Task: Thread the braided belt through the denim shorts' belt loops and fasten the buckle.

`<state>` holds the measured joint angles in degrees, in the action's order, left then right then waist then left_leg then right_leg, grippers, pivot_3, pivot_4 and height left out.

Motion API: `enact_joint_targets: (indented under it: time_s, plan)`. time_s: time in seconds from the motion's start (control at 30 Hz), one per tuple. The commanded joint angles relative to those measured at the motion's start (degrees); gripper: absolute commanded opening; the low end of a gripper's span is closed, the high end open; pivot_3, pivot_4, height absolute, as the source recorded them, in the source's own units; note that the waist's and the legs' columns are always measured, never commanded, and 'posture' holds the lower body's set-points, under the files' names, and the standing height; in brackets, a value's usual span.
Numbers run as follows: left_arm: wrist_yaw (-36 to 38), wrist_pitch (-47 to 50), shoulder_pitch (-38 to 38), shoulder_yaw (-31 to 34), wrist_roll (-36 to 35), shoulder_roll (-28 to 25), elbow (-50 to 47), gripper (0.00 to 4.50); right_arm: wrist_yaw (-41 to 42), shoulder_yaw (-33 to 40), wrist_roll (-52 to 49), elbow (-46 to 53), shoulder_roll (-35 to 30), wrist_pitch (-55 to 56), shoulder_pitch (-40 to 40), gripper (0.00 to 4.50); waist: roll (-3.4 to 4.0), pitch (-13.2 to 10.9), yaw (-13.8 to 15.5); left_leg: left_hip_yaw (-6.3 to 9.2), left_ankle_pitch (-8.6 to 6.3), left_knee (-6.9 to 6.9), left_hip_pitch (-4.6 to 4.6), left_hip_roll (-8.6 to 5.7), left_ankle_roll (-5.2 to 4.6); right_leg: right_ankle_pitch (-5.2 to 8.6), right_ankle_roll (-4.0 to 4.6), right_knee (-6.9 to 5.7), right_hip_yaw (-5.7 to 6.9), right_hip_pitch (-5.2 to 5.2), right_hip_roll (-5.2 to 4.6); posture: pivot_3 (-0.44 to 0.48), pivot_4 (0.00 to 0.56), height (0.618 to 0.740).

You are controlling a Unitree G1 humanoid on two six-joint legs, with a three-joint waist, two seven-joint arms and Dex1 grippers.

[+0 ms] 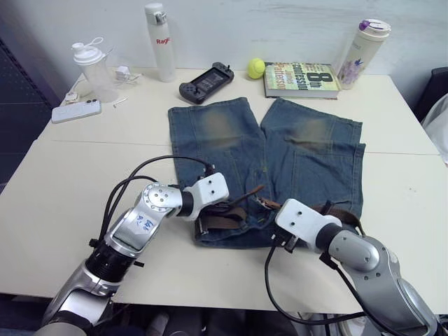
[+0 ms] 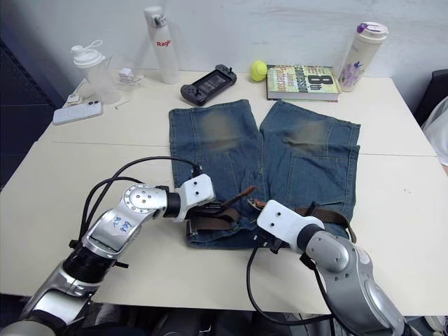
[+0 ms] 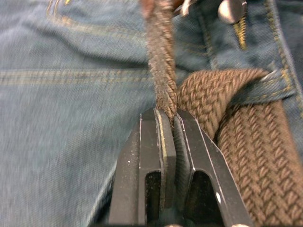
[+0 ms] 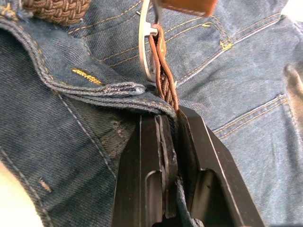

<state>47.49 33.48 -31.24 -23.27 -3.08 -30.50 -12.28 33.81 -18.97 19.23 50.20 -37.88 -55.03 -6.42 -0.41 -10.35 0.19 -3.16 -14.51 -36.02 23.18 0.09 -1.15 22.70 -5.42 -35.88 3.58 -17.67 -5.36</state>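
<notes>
Grippers work at the near edge of the denim shorts [image 1: 280,161], which lie flat on the table [image 1: 63,175] with the waistband toward the robot and the legs pointing away. The left gripper [image 3: 169,124] has its fingers pressed together on the free end of the braided belt [image 3: 246,142]; this strap end rises from the fingers across the denim, just beside the part of the belt that passes under a belt loop [image 3: 265,90]. The right gripper [image 4: 171,115] is closed too, clamped on the strap and the waistband edge, right under the buckle [image 4: 144,42]. Between both grippers the belt is open, its leather tip and buckle apart. Farther away, near the wall, stand a book [image 1: 301,79], a tennis ball [image 1: 255,68], a game controller [image 1: 205,82] and bottles.
</notes>
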Motion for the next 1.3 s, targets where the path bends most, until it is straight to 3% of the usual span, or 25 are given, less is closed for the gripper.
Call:
enact_joint_targets:
  time_s: [0.03, 0.17, 0.37, 0.5, 0.7, 1.13, 1.3]
  plan:
    - [3.2, -2.9, -0.7, -2.5, 0.4, 0.1, 0.5, 0.00, -0.8, -0.7, 0.2, 4.9, 0.7, 1.6, -1.8, 0.08, 0.00, 0.0, -0.1, 0.00, 0.00, 0.01, 0.00, 0.00, 0.00, 0.00, 0.00, 0.00, 0.00, 0.00, 0.00, 0.000, 0.150, 0.740]
    - [5.2, -4.8, -1.3, -2.9, 0.7, 0.5, 2.2, 0.00, -0.4, -2.5, 0.2, 4.9, 0.3, 2.4, -2.5, 0.08, 0.00, 0.0, -0.1, 0.00, 0.00, 0.00, 0.00, 0.00, 0.00, 0.00, 0.00, 0.00, 0.02, 0.00, 0.00, 0.000, 0.150, 0.740]
    - [7.4, -9.4, -3.8, -3.3, 1.9, 2.1, 7.3, 0.00, 2.7, -8.2, 4.7, 1.3, -7.1, 7.9, -3.0, 0.08, 0.00, 0.0, 0.0, 0.00, 0.00, 0.00, 0.01, -0.02, -0.01, 0.01, -0.01, 0.01, 0.02, 0.00, -0.01, 0.000, 0.150, 0.740]
    - [8.0, -11.6, -5.0, -2.8, 2.8, 2.4, 9.5, 0.00, 4.1, -6.9, 5.8, -0.8, -10.1, 7.6, -1.6, 0.08, 0.00, 0.0, 0.4, 0.01, 0.01, -0.04, 0.01, -0.05, -0.03, 0.01, -0.02, 0.02, 0.04, 0.02, -0.04, 0.000, 0.150, 0.740]
    - [8.4, -11.2, -4.4, -2.3, 2.9, 3.4, 9.0, 0.00, 4.4, -7.4, 5.7, -0.8, -7.0, 6.7, -3.1, 0.08, 0.00, 0.0, 0.6, 0.02, 0.02, -0.08, 0.01, -0.04, -0.05, 0.01, -0.02, 0.01, 0.04, 0.02, -0.04, 0.000, 0.150, 0.740]
    - [3.4, -5.8, -2.7, 3.1, 3.0, 2.8, 6.0, 0.00, 5.7, -4.7, 6.2, -0.9, -7.5, 8.5, 1.9, 0.08, 0.00, 0.0, 0.8, 0.03, 0.02, -0.07, 0.00, -0.03, -0.05, 0.01, -0.02, -0.01, 0.04, 0.04, -0.03, 0.000, 0.150, 0.740]
    - [3.6, -3.3, -1.7, 5.2, 2.1, 0.4, 4.1, 0.00, 5.5, -2.0, 2.9, -0.1, -1.8, 2.6, 2.3, 0.08, -0.01, 0.0, 0.6, 0.03, 0.02, -0.06, 0.00, -0.02, -0.05, 0.01, -0.02, -0.05, 0.04, 0.03, -0.02, 0.000, 0.150, 0.740]
